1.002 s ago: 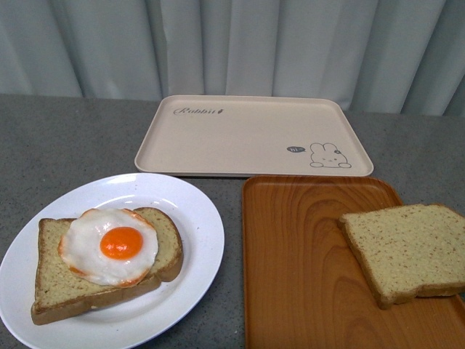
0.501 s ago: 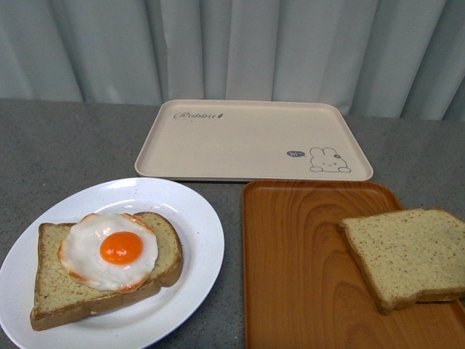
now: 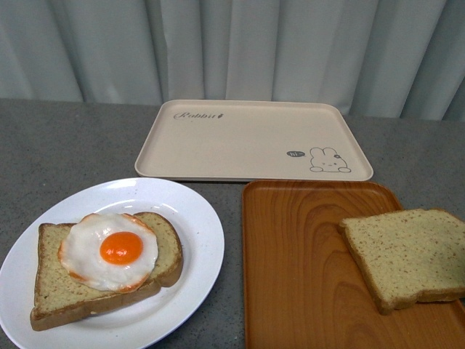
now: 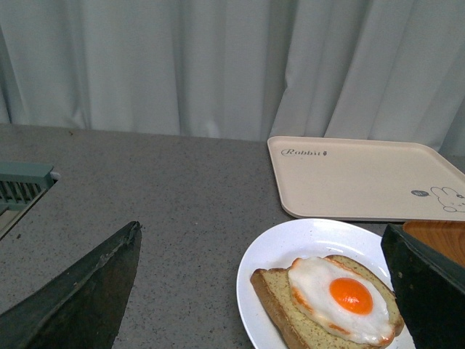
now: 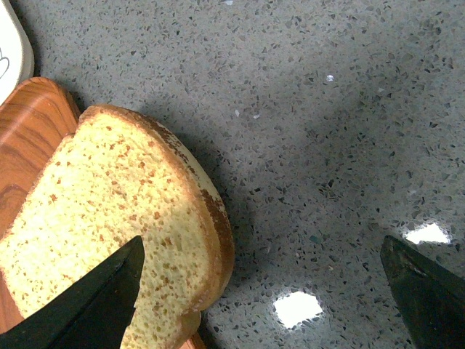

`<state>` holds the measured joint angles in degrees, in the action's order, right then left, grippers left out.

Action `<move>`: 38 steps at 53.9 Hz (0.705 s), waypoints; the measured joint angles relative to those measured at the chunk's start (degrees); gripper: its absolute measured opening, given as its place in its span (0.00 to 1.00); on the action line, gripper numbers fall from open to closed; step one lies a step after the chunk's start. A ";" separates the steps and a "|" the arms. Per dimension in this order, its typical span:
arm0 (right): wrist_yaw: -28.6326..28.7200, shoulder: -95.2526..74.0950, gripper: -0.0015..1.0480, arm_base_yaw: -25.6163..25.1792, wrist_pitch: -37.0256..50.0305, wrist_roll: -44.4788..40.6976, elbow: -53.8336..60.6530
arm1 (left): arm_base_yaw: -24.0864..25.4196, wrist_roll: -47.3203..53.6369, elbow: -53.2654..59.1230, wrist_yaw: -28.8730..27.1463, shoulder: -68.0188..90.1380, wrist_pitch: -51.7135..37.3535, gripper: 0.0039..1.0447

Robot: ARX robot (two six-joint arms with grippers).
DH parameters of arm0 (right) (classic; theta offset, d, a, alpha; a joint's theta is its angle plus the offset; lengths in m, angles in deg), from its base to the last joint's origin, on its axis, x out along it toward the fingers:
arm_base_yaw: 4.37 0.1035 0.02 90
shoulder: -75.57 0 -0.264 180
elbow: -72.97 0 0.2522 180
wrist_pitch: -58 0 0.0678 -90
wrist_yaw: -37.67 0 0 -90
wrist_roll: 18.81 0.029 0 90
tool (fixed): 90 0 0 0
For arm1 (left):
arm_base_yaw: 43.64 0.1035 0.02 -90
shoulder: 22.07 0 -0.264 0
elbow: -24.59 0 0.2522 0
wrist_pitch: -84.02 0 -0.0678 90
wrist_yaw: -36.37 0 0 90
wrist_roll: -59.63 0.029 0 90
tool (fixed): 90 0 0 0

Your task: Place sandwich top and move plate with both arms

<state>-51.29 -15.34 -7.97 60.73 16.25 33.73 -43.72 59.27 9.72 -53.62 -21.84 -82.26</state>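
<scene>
while neither arm shows in the front view, each wrist view frames its own hand. left hand (image 4: 260,230): fingers spread wide, gripping nothing, near the plate (image 4: 269,254). right hand (image 5: 261,240): spread wide too, one finger in front of the sandwich top (image 5: 109,218). sandwich top lies flat on the orange tray (image 3: 305,262), right part, overhanging its edge onto the desk (image 5: 327,109). plate, left of that tray, carries the egg-topped slice (image 3: 109,254). rabbit tray (image 3: 247,138) behind both.

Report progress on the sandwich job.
Done: nothing yet. The sandwich top lies on the orange tray, not on the egg slice on the plate. In hand: the right gripper is open over the sandwich top's edge; the left gripper is open, facing the plate. Left: grasp, place, move plate.
</scene>
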 joint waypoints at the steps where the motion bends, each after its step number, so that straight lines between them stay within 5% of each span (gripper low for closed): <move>1: -0.07 -0.13 0.91 0.13 0.11 0.02 -0.09 | 0.00 0.00 0.00 0.00 0.00 0.00 0.94; 38: -2.56 -4.90 0.91 4.57 1.90 0.76 -4.02 | 0.00 0.00 0.00 0.00 0.00 0.00 0.94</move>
<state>-53.84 -20.24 -3.40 62.63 17.02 29.71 -43.72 59.27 9.72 -53.62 -21.84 -82.26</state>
